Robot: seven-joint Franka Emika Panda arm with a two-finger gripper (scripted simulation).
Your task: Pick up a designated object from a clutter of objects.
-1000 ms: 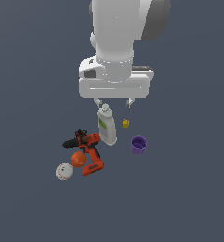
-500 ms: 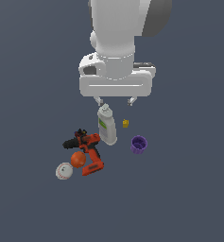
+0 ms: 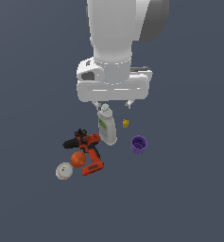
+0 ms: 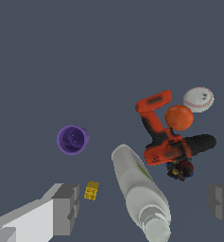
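The orange ball (image 3: 77, 159) (image 4: 178, 117) lies against the handle of the red-and-black drill (image 3: 88, 150) (image 4: 166, 137), with the white baseball (image 3: 64, 171) (image 4: 198, 99) just beyond it. My gripper (image 3: 114, 104) (image 4: 144, 208) hangs open above the cap end of the white bottle (image 3: 107, 125) (image 4: 140, 191), well apart from the ball. Nothing is between the fingers (image 4: 65, 208). A purple cup (image 3: 139, 144) (image 4: 72, 139) and a tiny yellow block (image 3: 125, 123) (image 4: 90, 190) lie on the other side of the bottle.
The clutter sits together on a plain dark grey floor (image 3: 189, 198). The bottle stands upright between the drill and the cup, right under the hand.
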